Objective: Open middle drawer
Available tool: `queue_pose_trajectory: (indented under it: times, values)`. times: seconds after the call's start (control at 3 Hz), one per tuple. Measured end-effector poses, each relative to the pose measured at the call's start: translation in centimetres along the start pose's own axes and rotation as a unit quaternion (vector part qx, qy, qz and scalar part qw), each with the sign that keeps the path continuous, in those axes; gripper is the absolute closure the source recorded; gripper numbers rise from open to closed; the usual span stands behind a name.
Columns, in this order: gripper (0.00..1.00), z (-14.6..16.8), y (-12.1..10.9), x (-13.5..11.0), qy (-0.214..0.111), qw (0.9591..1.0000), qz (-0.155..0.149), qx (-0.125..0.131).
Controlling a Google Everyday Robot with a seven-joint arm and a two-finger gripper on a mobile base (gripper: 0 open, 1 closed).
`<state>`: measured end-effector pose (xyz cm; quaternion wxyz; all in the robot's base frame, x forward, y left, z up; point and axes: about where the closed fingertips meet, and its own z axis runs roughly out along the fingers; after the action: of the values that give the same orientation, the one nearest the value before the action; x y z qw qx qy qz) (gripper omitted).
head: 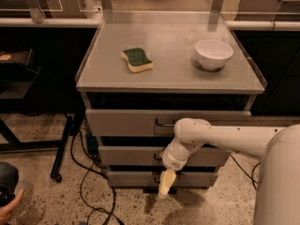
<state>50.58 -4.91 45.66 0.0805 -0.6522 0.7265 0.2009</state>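
The grey cabinet has three drawer fronts stacked one above the other. The middle drawer (126, 155) is shut, and its small dark handle (156, 157) shows only at its left end beside my white wrist. My gripper (165, 185) hangs pointing down in front of the bottom drawer (197, 179), just below the middle drawer's centre. My arm reaches in from the right across the lower right of the top drawer front, and my wrist hides the middle drawer's centre. The top drawer (117, 122) above it is shut, and its handle shows at centre.
A green and yellow sponge (137, 60) and a white bowl (213, 54) sit on the cabinet top (173, 74). Black cables (86, 182) lie on the floor at the left. A dark table leg (64, 144) stands to the left. A person's hand (8, 209) is at the lower left.
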Motion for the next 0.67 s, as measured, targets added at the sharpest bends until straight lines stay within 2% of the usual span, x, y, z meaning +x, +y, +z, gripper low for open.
queue_pose_trajectory:
  times: [0.67]
  values:
    - [0.0,0.9,-2.1,3.2,0.014,0.999,0.042,0.003]
